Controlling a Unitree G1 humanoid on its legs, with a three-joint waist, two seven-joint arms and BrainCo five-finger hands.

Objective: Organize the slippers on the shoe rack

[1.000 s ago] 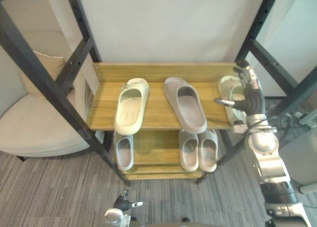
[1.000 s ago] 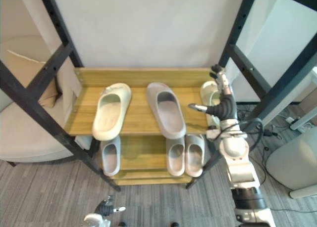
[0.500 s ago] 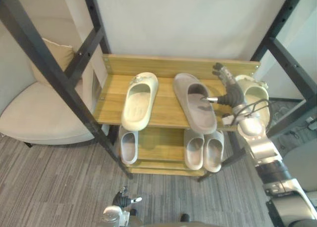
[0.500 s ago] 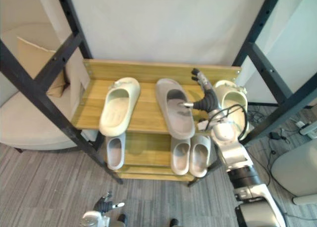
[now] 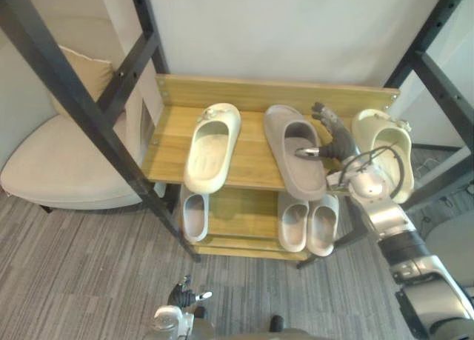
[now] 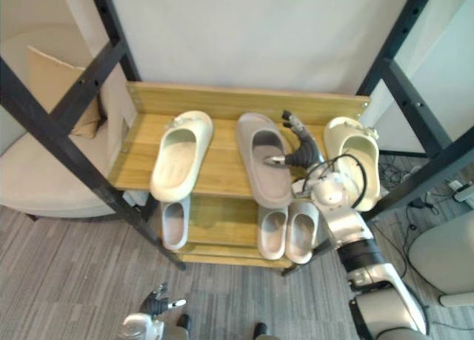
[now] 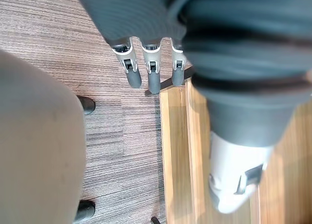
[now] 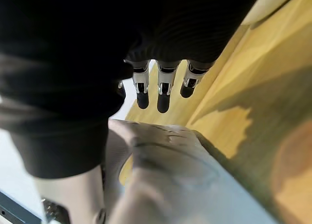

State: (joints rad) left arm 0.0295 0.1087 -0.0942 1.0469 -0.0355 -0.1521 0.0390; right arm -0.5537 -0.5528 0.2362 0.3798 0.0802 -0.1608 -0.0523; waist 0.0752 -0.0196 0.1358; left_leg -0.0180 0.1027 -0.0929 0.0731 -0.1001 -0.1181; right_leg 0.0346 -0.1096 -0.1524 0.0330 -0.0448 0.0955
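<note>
Shoe rack point(image 5: 252, 95): top, left cream slipper point(image 5: 211, 147), grey slipper point(image 5: 295, 162), right cream slipper point(image 5: 381, 158); below, three slippers point(image 5: 292, 221).

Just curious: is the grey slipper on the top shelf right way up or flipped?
Right way up: the grey slipper shows its foot opening facing up.

My head pair looks steeply down on the shoe rack point(image 5: 244, 95) from its front; both eyes share its shelves and the floor point(image 5: 89, 281). The left wrist camera looks along the left hand point(image 7: 152, 72) at floor and rack edge; the right wrist camera sits close over the top shelf point(image 8: 253, 53).
</note>
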